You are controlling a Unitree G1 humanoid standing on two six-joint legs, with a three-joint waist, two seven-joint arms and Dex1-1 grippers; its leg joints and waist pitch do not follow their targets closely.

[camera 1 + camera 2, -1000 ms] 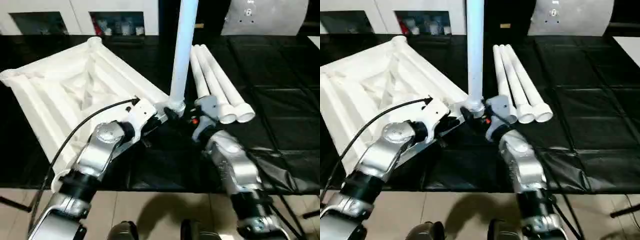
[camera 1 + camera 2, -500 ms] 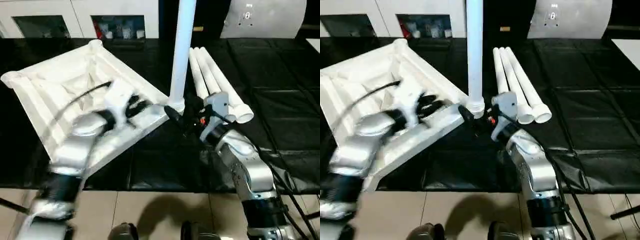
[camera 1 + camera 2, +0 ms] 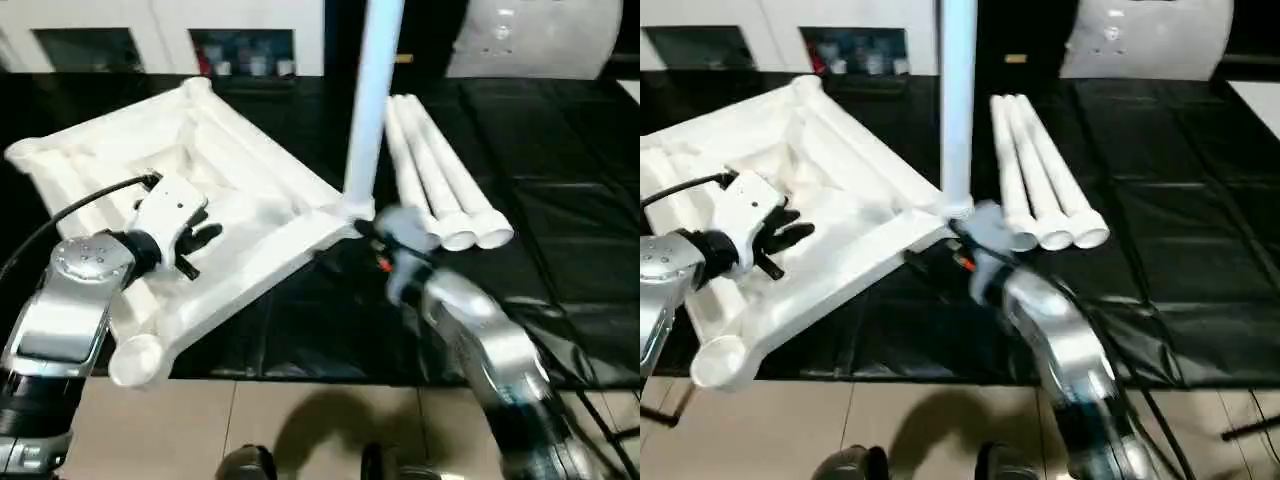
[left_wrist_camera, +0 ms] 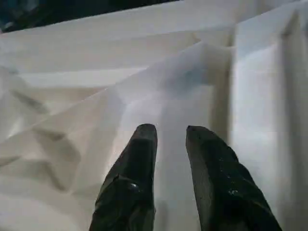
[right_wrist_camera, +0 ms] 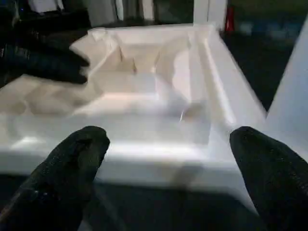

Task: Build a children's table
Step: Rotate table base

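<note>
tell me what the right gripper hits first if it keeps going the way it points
Most likely the near edge of the table top: the right gripper is wide open and faces that rim, with the standing leg off to one side. How much gap is left is hard to judge.

Count at this moment. Tabletop (image 3: 230, 190): one, white, ribbed underside up, on the black worktop (image 3: 560, 140). Legs: four in total; one upright leg (image 3: 372, 110) stands at the tabletop's corner, three loose legs (image 3: 440, 180) lie side by side just beside it. Corner sockets seen: three empty, one at the near corner (image 3: 135, 360).
</note>
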